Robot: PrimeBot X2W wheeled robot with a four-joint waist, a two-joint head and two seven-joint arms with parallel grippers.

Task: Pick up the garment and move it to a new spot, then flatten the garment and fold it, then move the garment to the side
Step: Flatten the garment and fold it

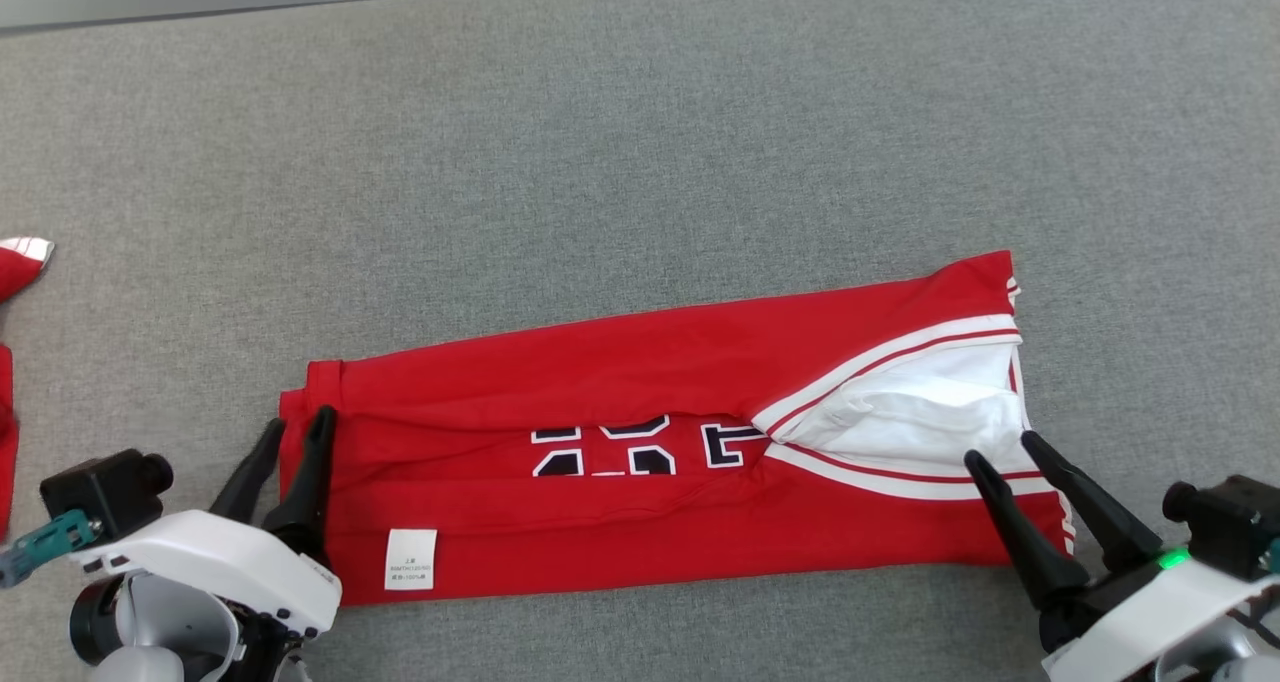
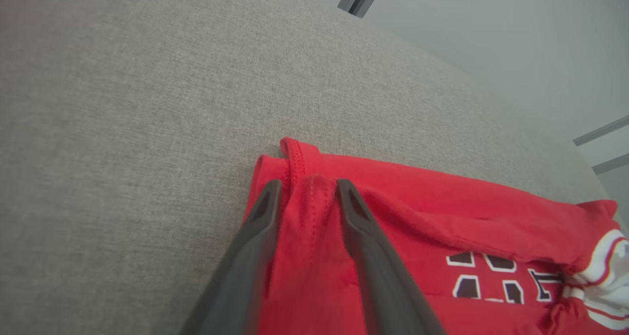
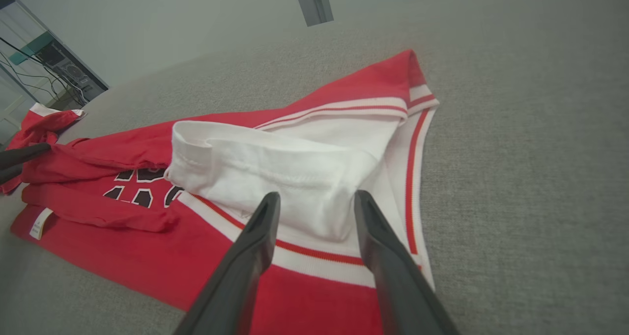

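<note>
The garment (image 1: 650,382) is a red jersey with white striped trim and dark lettering, lying in a long folded band across the grey table. A white label (image 1: 411,559) shows near its left front edge. My left gripper (image 1: 298,419) sits at the band's left end, jaws parted; in the left wrist view a ridge of the red hem (image 2: 309,202) lies between its fingers (image 2: 363,237). My right gripper (image 1: 1001,447) is at the right end, open, its fingers (image 3: 388,266) straddling the loose white sleeve (image 3: 275,163) just above the cloth. The garment (image 3: 98,153) rests flat on the table.
Another red and white piece of clothing (image 1: 15,262) lies at the table's left edge, also in the right wrist view (image 3: 44,121). The grey fabric tabletop (image 1: 600,162) stretches wide behind the garment up to its far edge.
</note>
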